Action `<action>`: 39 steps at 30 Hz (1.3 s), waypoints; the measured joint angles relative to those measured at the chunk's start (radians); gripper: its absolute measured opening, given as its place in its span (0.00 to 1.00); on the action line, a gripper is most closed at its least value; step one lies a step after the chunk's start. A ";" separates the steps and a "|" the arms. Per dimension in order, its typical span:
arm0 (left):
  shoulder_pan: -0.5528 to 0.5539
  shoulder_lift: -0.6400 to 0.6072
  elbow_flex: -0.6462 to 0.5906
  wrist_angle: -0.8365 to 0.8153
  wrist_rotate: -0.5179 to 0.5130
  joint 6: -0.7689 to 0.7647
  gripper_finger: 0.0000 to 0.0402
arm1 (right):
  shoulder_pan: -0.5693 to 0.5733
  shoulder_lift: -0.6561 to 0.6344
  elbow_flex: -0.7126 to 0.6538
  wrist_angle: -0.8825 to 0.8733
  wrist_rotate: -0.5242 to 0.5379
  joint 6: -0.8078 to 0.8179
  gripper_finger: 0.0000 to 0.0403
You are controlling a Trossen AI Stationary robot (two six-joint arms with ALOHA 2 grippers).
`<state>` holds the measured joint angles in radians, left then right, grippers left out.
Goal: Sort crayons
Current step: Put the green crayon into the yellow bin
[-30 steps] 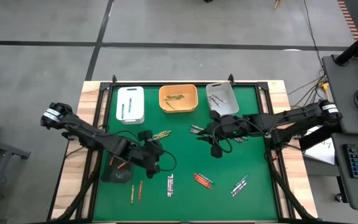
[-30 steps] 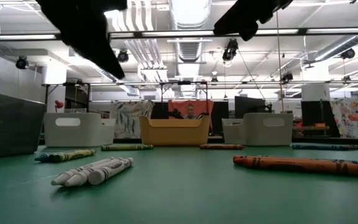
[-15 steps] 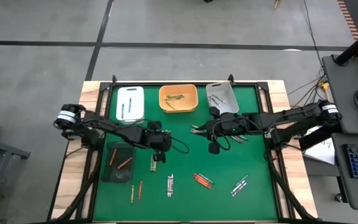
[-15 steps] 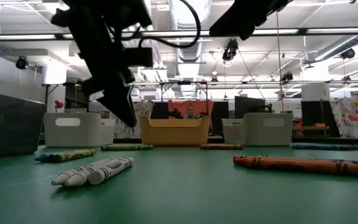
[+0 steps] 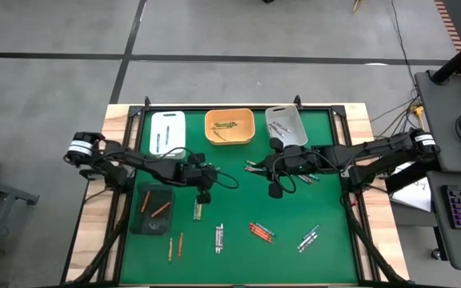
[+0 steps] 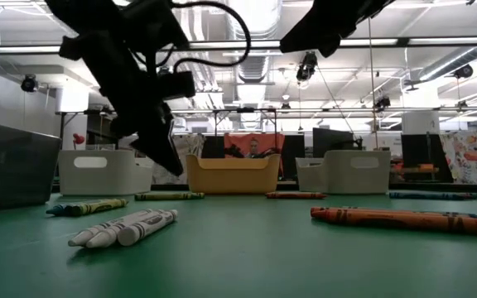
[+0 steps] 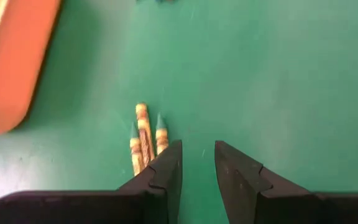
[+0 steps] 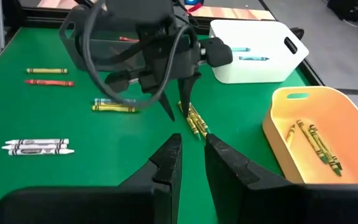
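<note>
Crayons (image 8: 37,146): label print too small to read.

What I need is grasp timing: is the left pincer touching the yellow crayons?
Apart. The low view shows the left pincer hanging well above the yellow crayons.

No text, label, brand, number or sign can be read anywhere in these views. The paper wrappers on the thin wax crayons (image 6: 404,218) carry dark printed marks, but they are too small and blurred to make out.
</note>
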<state>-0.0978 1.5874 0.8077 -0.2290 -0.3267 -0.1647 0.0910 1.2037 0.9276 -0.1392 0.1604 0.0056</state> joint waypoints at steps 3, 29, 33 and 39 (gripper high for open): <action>0.000 -0.012 -0.054 0.086 0.000 -0.003 0.19 | 0.000 0.010 0.000 0.007 0.000 0.001 0.15; 0.003 -0.014 -0.125 0.149 -0.034 -0.002 0.19 | 0.000 0.153 0.012 0.078 0.000 -0.017 0.14; 0.003 -0.014 -0.131 0.146 -0.060 -0.001 0.19 | 0.000 0.153 0.012 0.078 0.000 -0.017 0.14; 0.004 -0.014 -0.141 0.148 -0.103 0.010 0.19 | 0.000 0.153 0.012 0.078 0.000 -0.016 0.14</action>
<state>-0.0937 1.5738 0.6662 -0.0810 -0.4295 -0.1551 0.0910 1.3563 0.9394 -0.0612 0.1600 -0.0104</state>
